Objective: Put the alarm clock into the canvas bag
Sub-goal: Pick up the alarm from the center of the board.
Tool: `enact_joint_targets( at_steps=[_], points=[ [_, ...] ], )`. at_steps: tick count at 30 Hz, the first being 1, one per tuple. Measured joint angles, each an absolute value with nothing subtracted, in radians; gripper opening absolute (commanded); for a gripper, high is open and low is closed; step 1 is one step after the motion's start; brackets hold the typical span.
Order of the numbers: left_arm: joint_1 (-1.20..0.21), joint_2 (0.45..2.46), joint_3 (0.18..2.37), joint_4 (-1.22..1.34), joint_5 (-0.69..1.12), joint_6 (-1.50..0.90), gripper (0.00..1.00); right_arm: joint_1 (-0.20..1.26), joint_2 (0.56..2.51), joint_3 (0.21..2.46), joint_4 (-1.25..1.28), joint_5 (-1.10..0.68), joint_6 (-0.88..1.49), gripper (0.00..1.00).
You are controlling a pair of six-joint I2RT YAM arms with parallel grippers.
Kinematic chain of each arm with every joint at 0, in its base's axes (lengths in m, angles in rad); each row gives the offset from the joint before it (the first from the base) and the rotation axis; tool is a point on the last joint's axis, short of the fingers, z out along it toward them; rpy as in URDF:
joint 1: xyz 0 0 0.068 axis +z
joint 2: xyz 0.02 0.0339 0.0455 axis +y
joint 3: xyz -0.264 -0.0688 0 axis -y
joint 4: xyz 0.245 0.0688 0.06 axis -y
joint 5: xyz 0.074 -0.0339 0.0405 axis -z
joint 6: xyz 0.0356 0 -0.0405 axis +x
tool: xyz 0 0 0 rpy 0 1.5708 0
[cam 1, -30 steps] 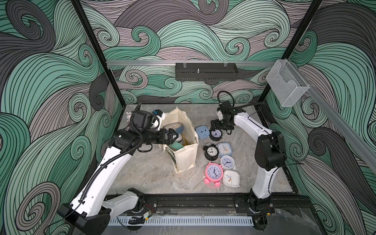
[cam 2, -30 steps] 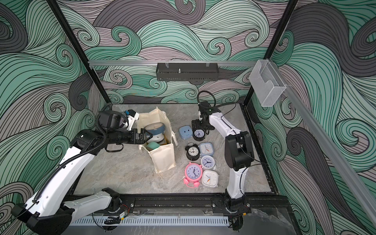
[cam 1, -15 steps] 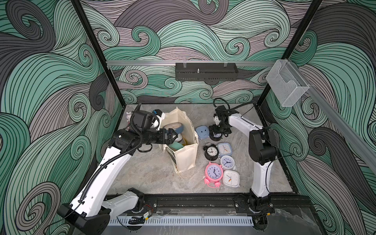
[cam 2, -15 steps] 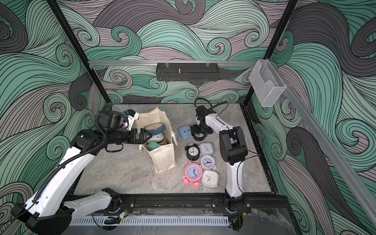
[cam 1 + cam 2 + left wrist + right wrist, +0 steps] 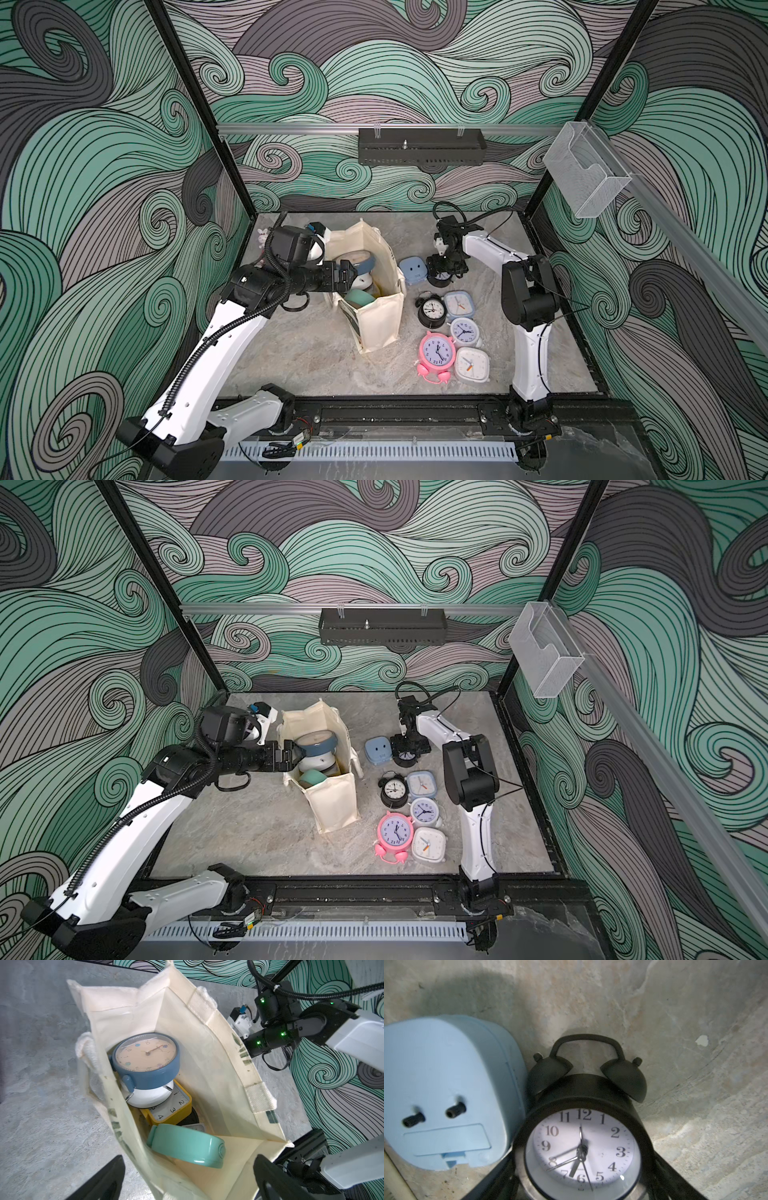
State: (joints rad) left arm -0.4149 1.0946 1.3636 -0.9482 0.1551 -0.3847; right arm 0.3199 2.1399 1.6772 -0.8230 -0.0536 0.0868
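Numerals 1–12 on black alarm clock (image 5: 581, 1138) dial; brand text illegible.

Canvas bag (image 5: 197, 1043) mouth open, clocks (image 5: 145, 1059) piled inside; blue clock (image 5: 446, 1088) crowds black alarm clock (image 5: 581, 1147), seemingly touching.

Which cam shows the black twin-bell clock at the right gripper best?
Right wrist: the black twin-bell clock fills the frame, dial and bells clear, beside the pale-blue clock. In both top views the right gripper covers most of it. Left wrist doesn't show it.
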Motion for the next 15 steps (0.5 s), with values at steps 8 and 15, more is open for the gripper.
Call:
enact_joint_targets(
  at_steps=[8,15],
  points=[
    [-0.415,1.06,1.365,-0.92,0.136,-0.44,0.99,0.317,2.096,1.647,-0.812,-0.052,0.09,0.63],
    [-0.415,1.077,1.402,-0.886,0.201,-0.431,0.96,0.314,1.852,1.611,-0.775,-0.049,0.102,0.57]
  ],
)
